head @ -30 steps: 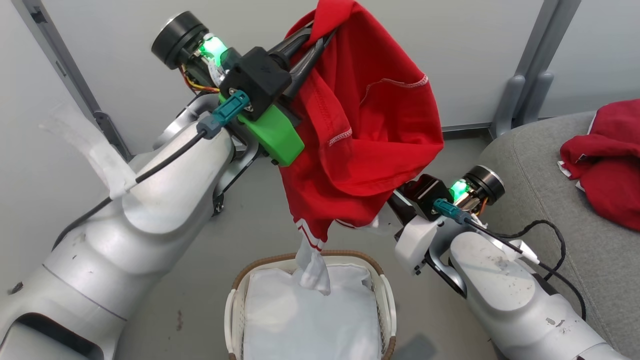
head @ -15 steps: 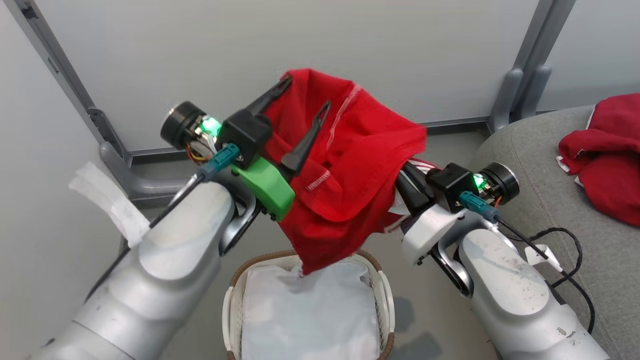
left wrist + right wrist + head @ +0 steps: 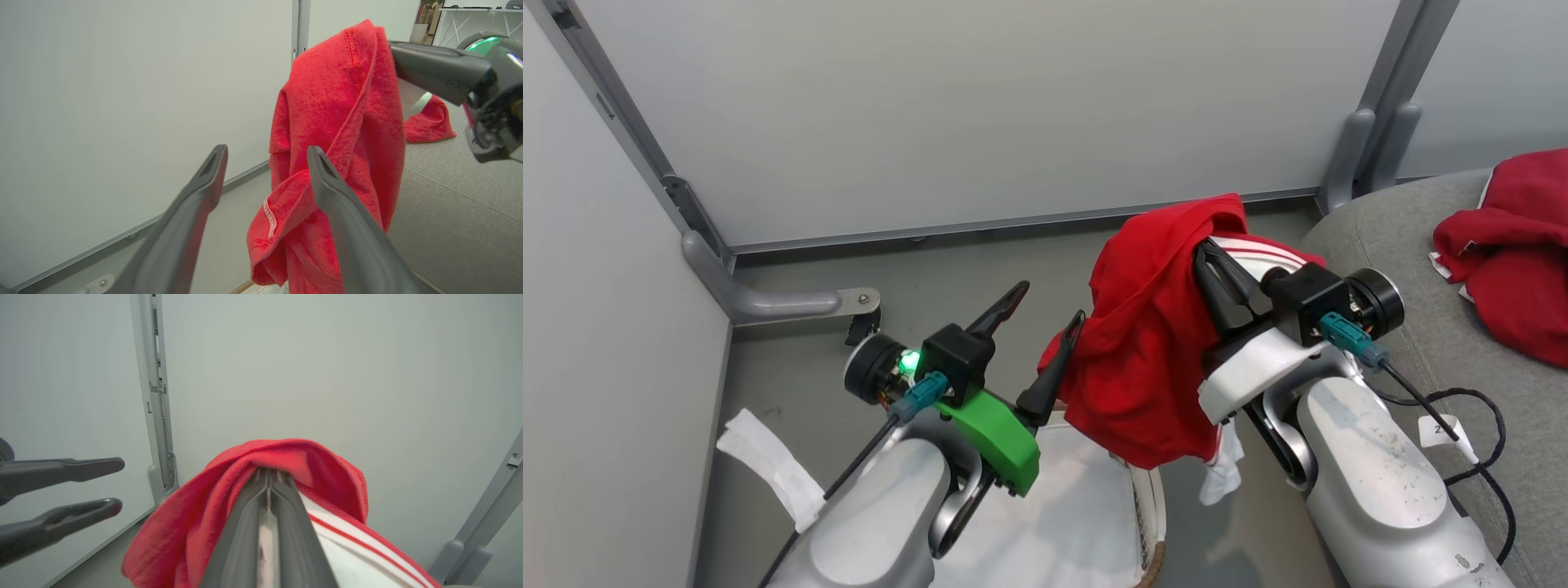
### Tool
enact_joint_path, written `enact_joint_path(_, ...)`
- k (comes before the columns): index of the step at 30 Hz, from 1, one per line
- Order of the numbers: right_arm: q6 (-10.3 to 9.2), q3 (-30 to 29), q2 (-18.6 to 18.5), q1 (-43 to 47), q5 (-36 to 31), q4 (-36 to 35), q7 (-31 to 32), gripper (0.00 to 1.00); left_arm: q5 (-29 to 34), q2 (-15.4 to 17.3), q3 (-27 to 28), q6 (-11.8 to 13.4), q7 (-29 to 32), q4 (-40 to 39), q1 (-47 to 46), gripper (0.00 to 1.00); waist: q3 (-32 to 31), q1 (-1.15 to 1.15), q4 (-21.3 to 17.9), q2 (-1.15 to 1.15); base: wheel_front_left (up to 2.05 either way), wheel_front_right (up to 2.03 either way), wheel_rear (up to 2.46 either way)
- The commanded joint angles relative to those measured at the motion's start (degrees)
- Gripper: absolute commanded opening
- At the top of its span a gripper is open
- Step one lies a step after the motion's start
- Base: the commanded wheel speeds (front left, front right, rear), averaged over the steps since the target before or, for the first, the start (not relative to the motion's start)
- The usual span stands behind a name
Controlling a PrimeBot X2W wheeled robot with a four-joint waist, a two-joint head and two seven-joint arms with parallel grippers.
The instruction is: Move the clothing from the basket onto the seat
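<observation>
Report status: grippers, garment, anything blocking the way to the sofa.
Left gripper open, empty. Right gripper shut on red garment, hanging over edge of basket. Second garment lies on sofa; path looks clear.

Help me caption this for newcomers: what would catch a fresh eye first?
First, the bright red garment draped over the right gripper, which is shut on it, hanging between the basket and the grey seat. Next, the left gripper, open beside it, and a second red garment lying on the seat.
</observation>
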Motion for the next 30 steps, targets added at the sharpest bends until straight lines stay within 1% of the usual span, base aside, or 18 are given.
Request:
enact_joint_path(1, -0.08, -0.5, -0.2, 1.1, -0.3, -0.6, 0.0, 0.00, 0.3, -0.3, 0.7, 0.1, 0.0, -0.2, 1.7, 1.00, 0.0, 0.00, -0.2, 0.00, 0.00, 0.00, 0.00)
enact_joint_path(10, -0.08, -3.3, -0.5, 2.2, -0.7, -3.5, 0.0, 0.00, 2.7, -1.8, 4.5, 0.1, 0.0, -1.9, 8.5, 1.00, 0.2, 0.00, -1.5, 0.00, 0.00, 0.00, 0.00)
enact_joint_path(15, -0.08, -4.8, -0.5, 2.6, -1.3, -4.0, 0.0, 0.00, 4.0, -2.1, 6.7, 0.1, 0.0, -2.7, 10.6, 1.00, 0.4, 0.00, -4.3, 0.00, 0.00, 0.00, 0.00)
enact_joint_path(19, -0.07, -5.7, -0.7, 2.1, -1.9, -4.5, 0.0, 0.00, 4.6, -2.3, 7.9, 0.1, 0.0, -3.5, 11.3, 1.00, 1.1, 0.00, -7.8, 0.00, 0.00, 0.00, 0.00)
enact_joint_path(30, -0.08, -7.2, -1.6, 0.2, -2.6, -6.0, 0.0, 0.00, 6.4, -2.5, 9.5, 0.1, 0.0, -5.6, 10.4, 1.00, 4.9, 0.00, -20.5, 0.00, 0.00, 0.00, 0.00)
